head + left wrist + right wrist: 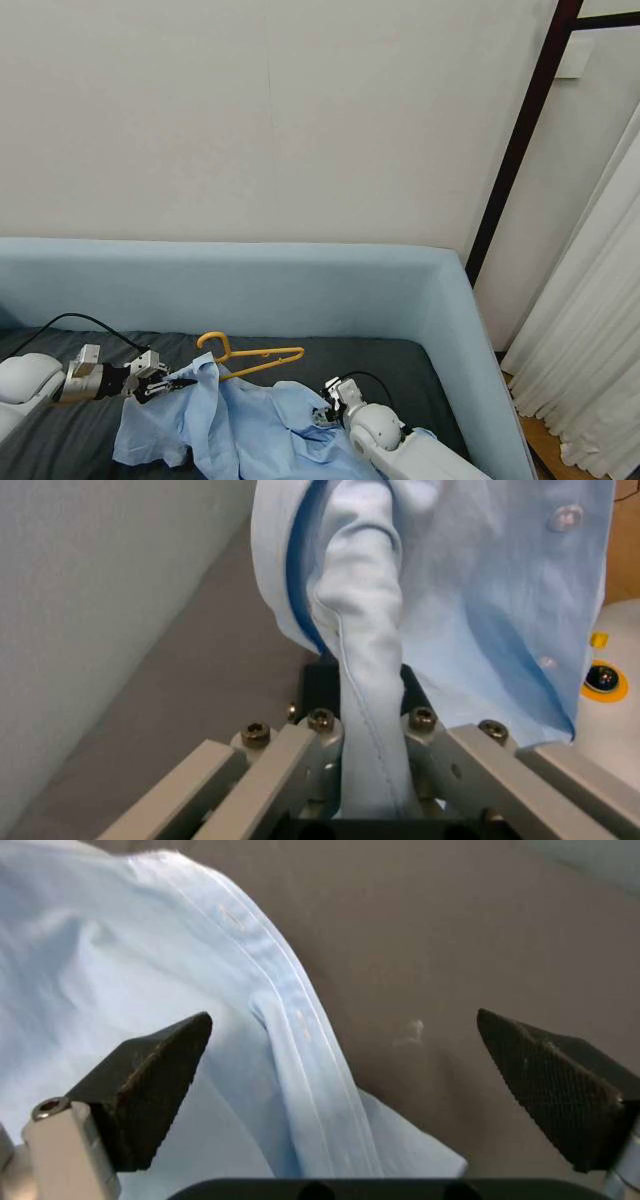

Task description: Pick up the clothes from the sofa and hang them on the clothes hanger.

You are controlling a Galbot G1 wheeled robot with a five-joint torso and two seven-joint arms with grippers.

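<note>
Our left tool [178,382] clamps a fold of the blue shirt [250,425], crumpled on the sofa [300,290] against the orange hanger [257,358]; our right tool [322,414] gapes wide over its edge. We judge it should straddle that seam squarely before closing.

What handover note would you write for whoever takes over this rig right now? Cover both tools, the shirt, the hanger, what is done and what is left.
Left tool: shut on a fold of the blue shirt, low over the sofa seat.
Right tool: open, above the shirt's stitched edge, gripping nothing.
Yellow hanger: lying on the seat at the shirt's top edge.
Done: one grip on the shirt.
Left: shirt not yet on the hanger.
</note>
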